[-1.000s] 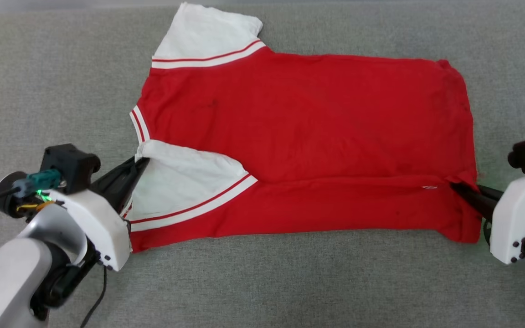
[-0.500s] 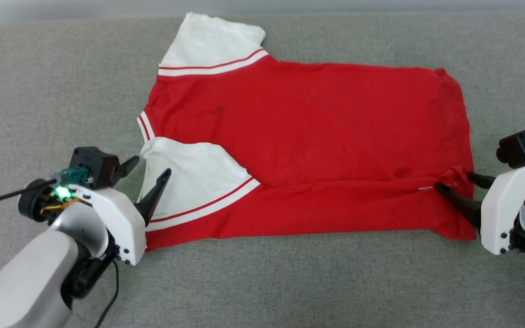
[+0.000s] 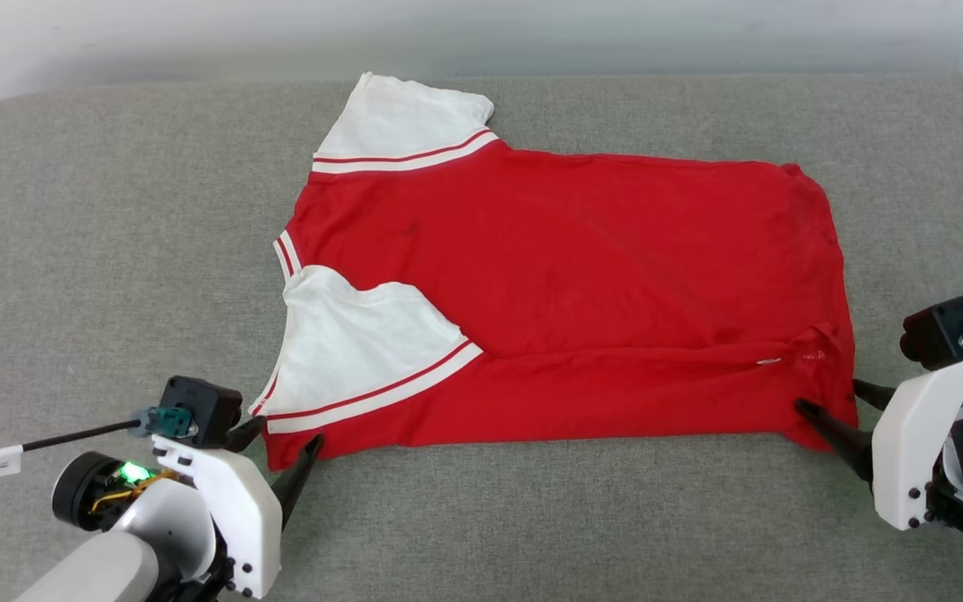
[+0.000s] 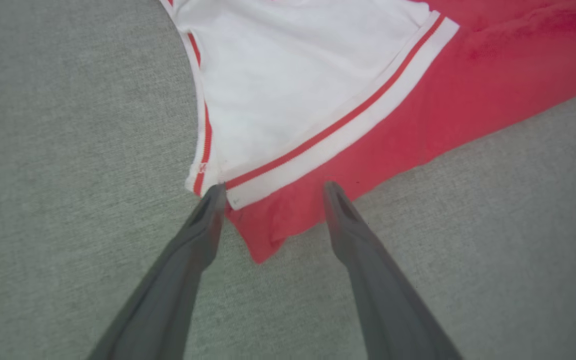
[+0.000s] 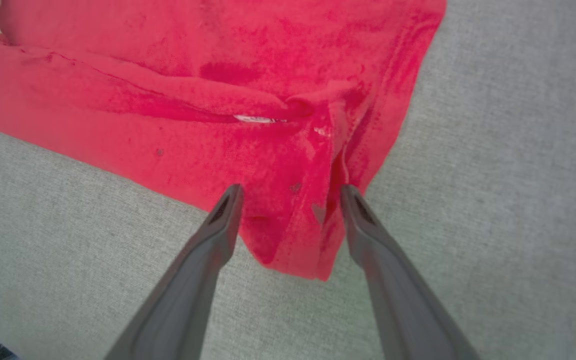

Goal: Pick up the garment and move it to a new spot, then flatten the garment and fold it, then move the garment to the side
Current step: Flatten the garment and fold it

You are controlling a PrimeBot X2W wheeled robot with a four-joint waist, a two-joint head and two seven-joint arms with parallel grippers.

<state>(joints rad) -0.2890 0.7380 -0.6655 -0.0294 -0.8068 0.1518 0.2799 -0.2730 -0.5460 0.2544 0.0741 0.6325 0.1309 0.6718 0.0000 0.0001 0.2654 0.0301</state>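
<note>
Now released, left gripper (image 3: 287,431) and right gripper (image 3: 828,395) both spread wide, drawn back to corners of the garment (image 3: 582,276)

I'm on a grey woven fabric surface (image 3: 114,251), flat and plain on every side of the left gripper (image 3: 287,432) and the right gripper (image 3: 828,395). Well beyond both, its far edge runs straight, then rounds off at the corner out past the left gripper. Behind that edge there's a pale blurred backdrop (image 3: 481,33); wall or floor, I can't tell. The light is soft and even.
</note>
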